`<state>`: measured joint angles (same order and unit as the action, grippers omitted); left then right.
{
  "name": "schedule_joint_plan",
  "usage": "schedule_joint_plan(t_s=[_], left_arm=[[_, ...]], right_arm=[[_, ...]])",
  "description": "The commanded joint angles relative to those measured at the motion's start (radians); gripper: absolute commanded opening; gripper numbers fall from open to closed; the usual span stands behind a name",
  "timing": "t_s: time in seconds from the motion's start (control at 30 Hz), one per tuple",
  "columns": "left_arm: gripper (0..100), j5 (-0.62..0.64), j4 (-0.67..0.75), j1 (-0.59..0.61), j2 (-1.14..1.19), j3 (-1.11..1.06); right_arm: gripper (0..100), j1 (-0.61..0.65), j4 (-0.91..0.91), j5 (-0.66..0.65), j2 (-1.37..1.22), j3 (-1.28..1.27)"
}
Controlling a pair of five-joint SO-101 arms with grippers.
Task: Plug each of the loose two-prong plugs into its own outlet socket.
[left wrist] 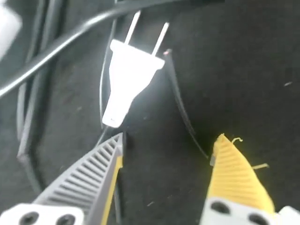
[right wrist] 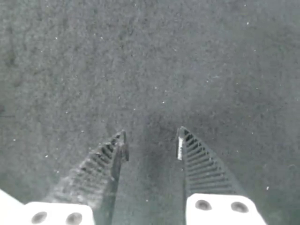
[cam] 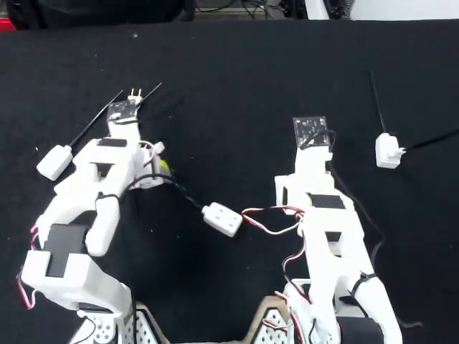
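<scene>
Left gripper [left wrist: 169,137] gaped wide, empty | plug [left wrist: 131,77] lay just ahead, 2 prongs pointed away | I judged its axis aligned with my reach.

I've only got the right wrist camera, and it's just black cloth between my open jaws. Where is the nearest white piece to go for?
Observer: In the high view, a white cord end lies on the cloth to the right of the right gripper, apart from it.
Operator: Where is the left gripper?
Observer: The left gripper has its jaws open. A white two-prong plug lies just ahead of the tips, not between them, with its prongs pointing away.
Operator: Any socket near me?
Observer: A white socket block lies between the two arms, on a black cable.
</scene>
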<state>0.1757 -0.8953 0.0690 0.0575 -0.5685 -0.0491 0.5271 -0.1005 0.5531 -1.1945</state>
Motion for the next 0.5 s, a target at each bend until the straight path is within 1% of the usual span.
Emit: schedule_joint_plan(t_s=[0.0, 0.07, 0.27, 0.33, 0.47], left_arm=[[30, -0.029, -0.107, 0.085, -0.023, 0.033], [30, -0.063, -0.161, 0.113, -0.037, 0.048], [30, -0.19, -0.226, 0.188, -0.175, 0.056], [30, -0.267, -0.221, 0.208, -0.245, 0.056], [30, -0.489, -0.18, 0.222, -0.318, 0.045]], right_arm=[[15.9, -0.006, -0.025, 0.006, 0.027, 0.038], [15.9, -0.006, -0.025, 0.006, 0.027, 0.039], [15.9, -0.006, -0.048, 0.006, 0.027, 0.035], [15.9, -0.006, -0.051, 0.006, 0.027, 0.027], [15.9, -0.006, -0.051, 0.006, 0.027, 0.025]])
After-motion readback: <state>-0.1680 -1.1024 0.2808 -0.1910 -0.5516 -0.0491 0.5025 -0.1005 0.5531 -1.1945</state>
